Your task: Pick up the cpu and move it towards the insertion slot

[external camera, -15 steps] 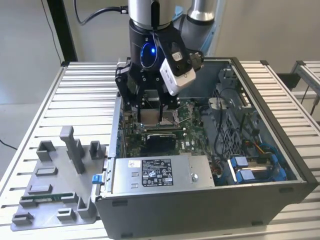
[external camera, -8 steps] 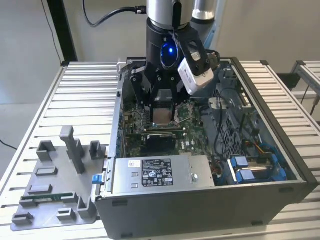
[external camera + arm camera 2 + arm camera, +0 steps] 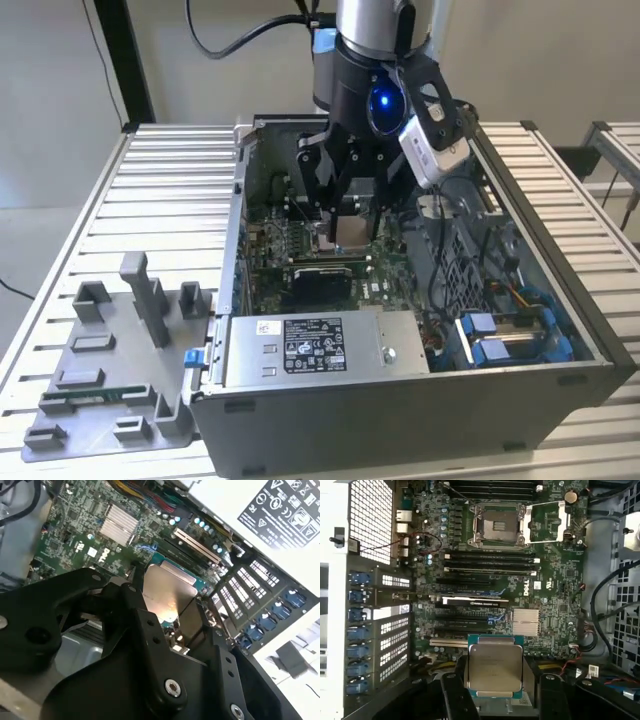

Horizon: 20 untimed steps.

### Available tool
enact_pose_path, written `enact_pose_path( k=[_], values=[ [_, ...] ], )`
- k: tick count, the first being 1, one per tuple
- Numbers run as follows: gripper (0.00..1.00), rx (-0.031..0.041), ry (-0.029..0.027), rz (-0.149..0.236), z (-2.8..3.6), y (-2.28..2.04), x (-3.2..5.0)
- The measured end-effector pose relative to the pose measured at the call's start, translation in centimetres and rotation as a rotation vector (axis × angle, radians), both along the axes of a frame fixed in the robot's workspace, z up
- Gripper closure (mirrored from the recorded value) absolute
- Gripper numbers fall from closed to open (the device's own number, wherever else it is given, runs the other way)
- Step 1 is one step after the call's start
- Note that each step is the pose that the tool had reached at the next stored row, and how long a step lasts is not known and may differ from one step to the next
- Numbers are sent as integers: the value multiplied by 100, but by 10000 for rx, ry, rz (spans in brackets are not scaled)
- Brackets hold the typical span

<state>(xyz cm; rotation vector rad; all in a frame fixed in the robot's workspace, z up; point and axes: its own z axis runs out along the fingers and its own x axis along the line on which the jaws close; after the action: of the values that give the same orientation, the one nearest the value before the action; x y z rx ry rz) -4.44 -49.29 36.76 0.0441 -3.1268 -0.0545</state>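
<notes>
Silvery cpu (image 3: 494,668) (in claw (image 3: 495,692)) above case (image 3: 560,372)

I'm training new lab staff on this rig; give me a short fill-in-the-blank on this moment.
1. The end effector grips the ____.
2. The cpu hangs above the green ____ inside the computer case.
3. The insertion slot holds no chip; it is ____.

Missing: cpu; motherboard; empty

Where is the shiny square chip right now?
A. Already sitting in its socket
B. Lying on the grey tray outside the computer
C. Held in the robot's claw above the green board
C: the cpu sits gripped in the gripper, apart from the insertion slot.
</notes>
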Motion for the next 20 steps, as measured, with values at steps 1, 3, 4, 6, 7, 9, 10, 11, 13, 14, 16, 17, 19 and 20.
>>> enact_pose_path(
  k=[1, 3, 4, 6, 7, 9, 10, 11, 13, 14, 16, 17, 19, 20],
  values=[
    [100, -1, 1, 0, 0, 0, 30],
    [100, 0, 0, 1, 0, -1, 55],
    [100, 1, 0, -1, 0, -1, 55],
    [100, 0, 0, -1, 0, 0, 56],
    [100, 0, 0, 0, 0, 0, 57],
    [100, 0, 0, -1, 0, 0, 58],
    [100, 0, 0, 0, 0, 0, 59],
    [100, 0, 0, 0, 0, 0, 59],
    [100, 1, 0, 0, 0, 3, 60],
    [100, 0, 0, 1, 0, 10, 61],
    [100, 0, 0, 0, 0, 40, 60],
    [100, 0, 0, 0, -1, 63, 60],
    [100, 1, 0, 0, -3, 123, 60],
    [100, -1, 0, 0, -3, 154, 58]
  ],
)
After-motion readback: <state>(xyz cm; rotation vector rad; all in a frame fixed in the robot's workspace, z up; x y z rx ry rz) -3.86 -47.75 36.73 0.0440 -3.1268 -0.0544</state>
